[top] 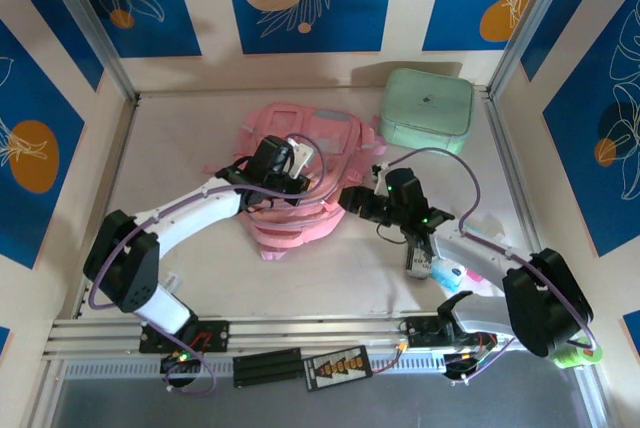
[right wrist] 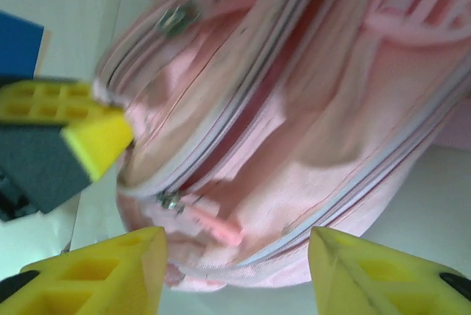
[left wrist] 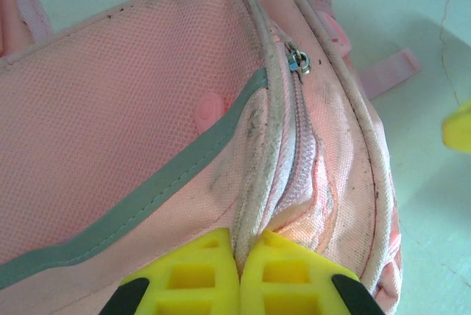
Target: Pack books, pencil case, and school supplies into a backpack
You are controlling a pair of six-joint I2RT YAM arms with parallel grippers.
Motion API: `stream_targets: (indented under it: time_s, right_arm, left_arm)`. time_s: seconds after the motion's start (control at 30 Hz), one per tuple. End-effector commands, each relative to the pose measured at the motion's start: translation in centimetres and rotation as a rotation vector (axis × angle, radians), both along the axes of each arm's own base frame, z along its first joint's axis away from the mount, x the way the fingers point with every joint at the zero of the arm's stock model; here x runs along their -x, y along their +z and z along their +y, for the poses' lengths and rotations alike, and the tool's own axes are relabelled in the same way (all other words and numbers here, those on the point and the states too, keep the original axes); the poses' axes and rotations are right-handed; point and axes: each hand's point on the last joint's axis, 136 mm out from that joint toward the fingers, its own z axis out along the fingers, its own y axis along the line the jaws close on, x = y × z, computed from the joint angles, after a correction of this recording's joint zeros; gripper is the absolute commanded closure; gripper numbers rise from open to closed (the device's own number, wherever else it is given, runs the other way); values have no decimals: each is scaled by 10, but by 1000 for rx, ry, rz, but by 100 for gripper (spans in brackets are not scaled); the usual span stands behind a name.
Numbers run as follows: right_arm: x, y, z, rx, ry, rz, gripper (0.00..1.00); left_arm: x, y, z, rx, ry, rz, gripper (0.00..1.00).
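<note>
The pink backpack (top: 300,183) lies mid-table. My left gripper (top: 287,162) rests on top of it, shut on the backpack's piped zipper edge (left wrist: 254,204), which is pinched between the yellow fingertips (left wrist: 206,263). A metal zipper slider (left wrist: 296,59) sits further along that seam. My right gripper (top: 352,200) is at the bag's right side, open, with its jaws wide on either side of a zipper slider with a pink pull tab (right wrist: 210,223) and not touching it. The left gripper's yellow finger (right wrist: 88,131) shows beside the bag (right wrist: 316,109). The books are out of view.
A mint-green rounded box (top: 427,110) stands at the back right. Small supplies, a grey-white item (top: 418,258) and a cyan and pink one (top: 452,276), lie by the right arm near the front. Walls enclose the table on three sides.
</note>
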Motion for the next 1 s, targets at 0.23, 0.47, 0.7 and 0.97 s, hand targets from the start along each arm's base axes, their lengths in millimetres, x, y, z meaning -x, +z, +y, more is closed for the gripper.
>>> stream_targets:
  time_s: [0.23,0.47,0.7,0.97]
  right_arm:
    - [-29,16,34,-174,-10,175,46]
    - [-36,12,51,-202,19,214,53]
    - [-34,20,61,-224,60,177,53]
    - [-31,31,68,-289,84,113,42]
  left_arm:
    - [3,27,-7,110,-47,-56,100]
    - [4,25,-9,109,-60,-49,100]
    - [5,25,-9,110,-65,-48,100]
    - [15,10,-12,99,-116,8,94]
